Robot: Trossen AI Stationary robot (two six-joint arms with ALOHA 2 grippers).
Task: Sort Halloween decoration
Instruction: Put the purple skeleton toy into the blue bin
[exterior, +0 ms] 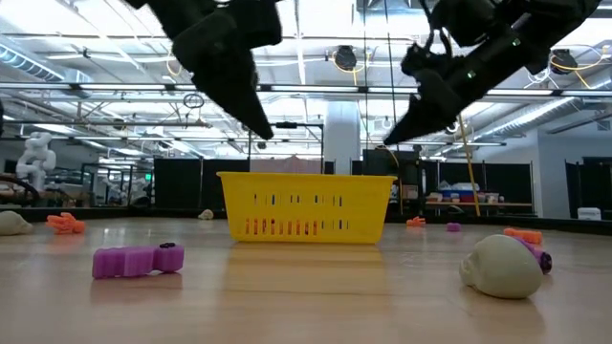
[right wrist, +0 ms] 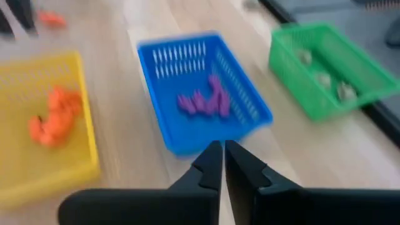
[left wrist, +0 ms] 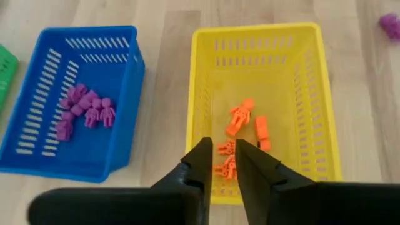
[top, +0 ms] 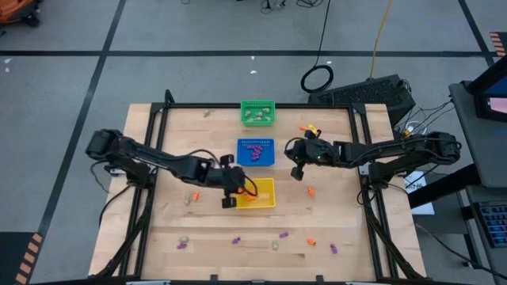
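Left claw slightly apart over yellow basket (orange trinkets partly hidden); right claw together, empty.

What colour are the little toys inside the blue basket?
Purple. The little toys lie piled in the blue basket, clearest in the left wrist view.

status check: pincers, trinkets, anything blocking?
Left pincer over yellow basket, open a crack, empty. Right pincer shut, empty, near blue basket. Orange trinkets in yellow; several trinkets loose on table. Nothing blocking.
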